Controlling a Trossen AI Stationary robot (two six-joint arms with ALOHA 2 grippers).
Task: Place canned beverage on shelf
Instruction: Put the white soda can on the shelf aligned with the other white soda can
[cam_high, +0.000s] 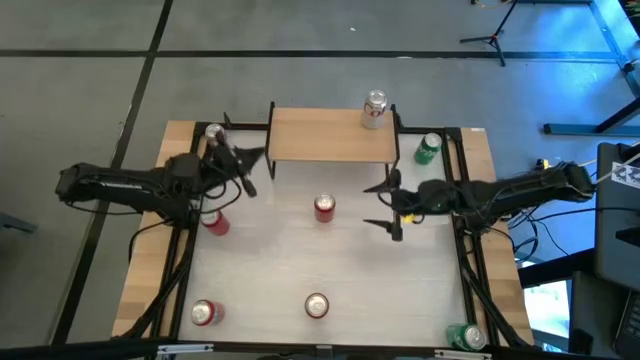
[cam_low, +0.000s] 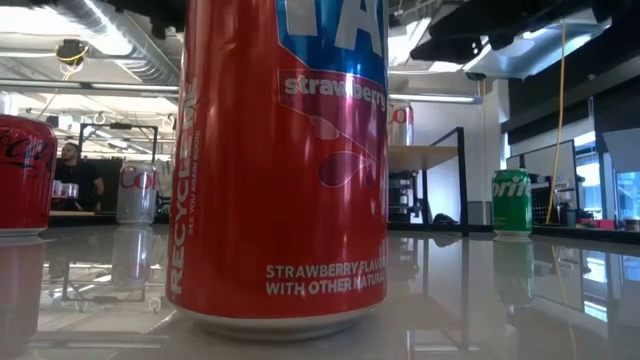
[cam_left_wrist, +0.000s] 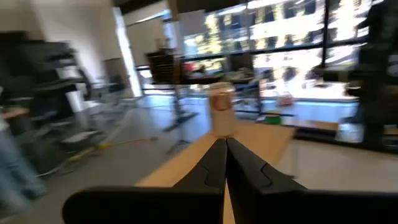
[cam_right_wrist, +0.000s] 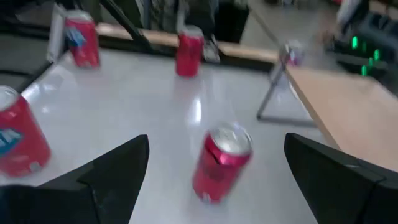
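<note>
From above, the right hand (cam_high: 388, 208) stands spread wide and empty at centre right, just right of the red can (cam_high: 324, 207) upright mid-counter, while the shelf (cam_high: 333, 135) at upper centre already carries a silver can (cam_high: 374, 108) at its right end, and the left hand (cam_high: 256, 170), pinched shut on nothing, hangs off the shelf's left end. In the right wrist view the red can (cam_right_wrist: 222, 163) sits between the open fingers (cam_right_wrist: 115, 167); I judge it rigid but smooth, slippery and thin-walled, best gripped mid-body with moderate squeeze.

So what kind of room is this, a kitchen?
Probably not a kitchen, more like a robot lab or workshop. Two robot arms, the left gripper and the right gripper, work over a table, with bare ceiling pipes overhead.
</note>
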